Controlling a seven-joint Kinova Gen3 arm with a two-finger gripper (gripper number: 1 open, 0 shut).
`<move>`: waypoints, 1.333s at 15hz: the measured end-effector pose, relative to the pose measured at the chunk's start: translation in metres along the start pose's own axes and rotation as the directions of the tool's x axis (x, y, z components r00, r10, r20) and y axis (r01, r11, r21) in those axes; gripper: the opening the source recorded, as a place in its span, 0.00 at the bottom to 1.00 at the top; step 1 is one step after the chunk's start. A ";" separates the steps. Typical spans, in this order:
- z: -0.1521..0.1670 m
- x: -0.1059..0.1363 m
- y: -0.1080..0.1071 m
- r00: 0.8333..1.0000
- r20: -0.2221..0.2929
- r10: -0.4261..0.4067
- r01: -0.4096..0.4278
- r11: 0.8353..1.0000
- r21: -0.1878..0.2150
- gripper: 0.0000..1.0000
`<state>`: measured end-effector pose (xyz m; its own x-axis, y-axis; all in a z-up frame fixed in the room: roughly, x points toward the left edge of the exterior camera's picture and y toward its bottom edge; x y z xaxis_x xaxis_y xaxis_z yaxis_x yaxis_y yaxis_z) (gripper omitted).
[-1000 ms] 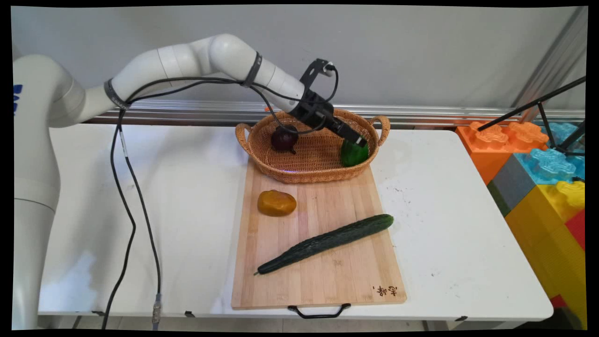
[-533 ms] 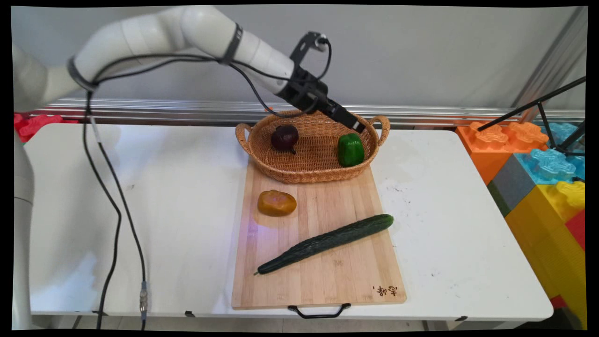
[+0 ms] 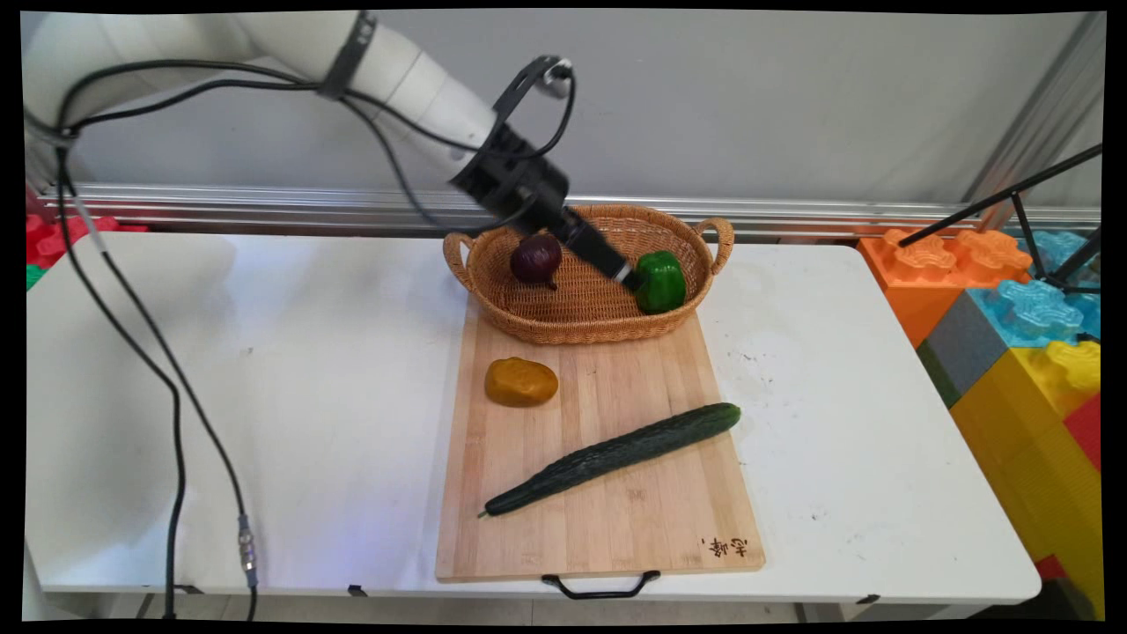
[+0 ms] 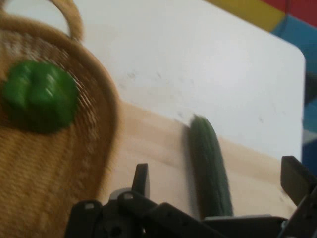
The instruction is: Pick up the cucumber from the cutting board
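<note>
While your claw (image 3: 627,276) hangs with fingers apart and empty over the woven wicker basket (image 3: 528,328), the glossy green bell pepper (image 3: 662,280) sits just beside it, a dark purple onion (image 3: 535,259) nearby; a long green cucumber (image 3: 616,456) lies on the bamboo cutting board (image 3: 616,528).

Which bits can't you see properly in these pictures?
- Green pepper: in the main view the gripper covers its left edge, and it is blurred in the hand view.
- Cucumber: in the hand view its near end is hidden behind the gripper's black linkage.
- Wicker basket: cut off by the left edge of the hand view.
- Mark burned into the cutting board: too small to read in the main view.
</note>
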<state>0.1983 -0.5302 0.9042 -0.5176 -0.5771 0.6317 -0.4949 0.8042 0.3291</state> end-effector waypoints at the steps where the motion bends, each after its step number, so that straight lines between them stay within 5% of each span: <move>1: -0.001 -0.007 0.007 1.000 0.020 0.004 -0.004 1.000 -0.012 1.00; 9: 0.034 -0.063 0.037 0.993 0.119 0.013 -0.006 0.998 -0.065 1.00; 20: 0.112 -0.092 0.046 0.984 0.176 0.034 -0.031 0.999 -0.018 1.00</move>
<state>0.1447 -0.4558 0.7830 -0.6490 -0.5657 0.5087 -0.4658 0.8241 0.3223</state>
